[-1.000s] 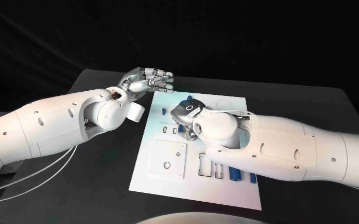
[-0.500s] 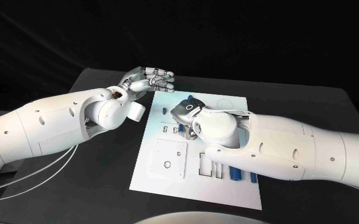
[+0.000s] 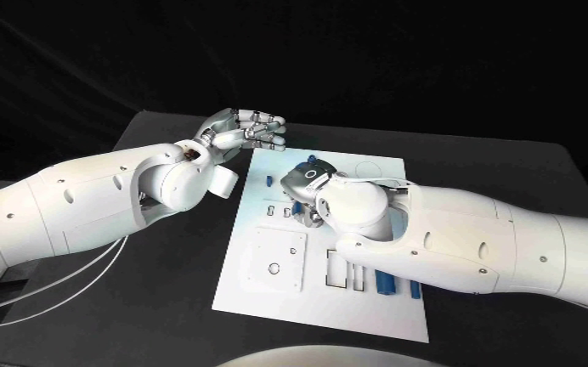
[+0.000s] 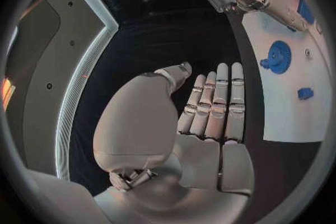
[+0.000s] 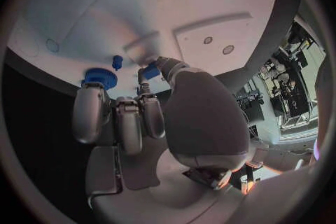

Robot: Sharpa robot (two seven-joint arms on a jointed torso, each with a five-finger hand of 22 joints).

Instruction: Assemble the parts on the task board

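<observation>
The left hand (image 3: 245, 132) hovers released, fingers straight and together, just off the white board's (image 3: 368, 303) 11 o'clock corner on the black bench (image 3: 147, 299). The right hand (image 3: 302, 182) is over the board's upper middle, pinching a small blue part (image 5: 149, 71) between thumb and fingertips. More blue parts (image 3: 390, 284) lie toward 5 o'clock.

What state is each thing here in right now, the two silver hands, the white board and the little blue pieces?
Left silver hand: raised off the board's far left corner, fingers straight and together, holding nothing.
Right silver hand: low over the board, fingers curled down; a small blue part sits at its fingertips, grip unclear.
White task board: flat on the black table.
Blue gear: lying on the board.
Blue bars: lying near the board's near edge.
</observation>
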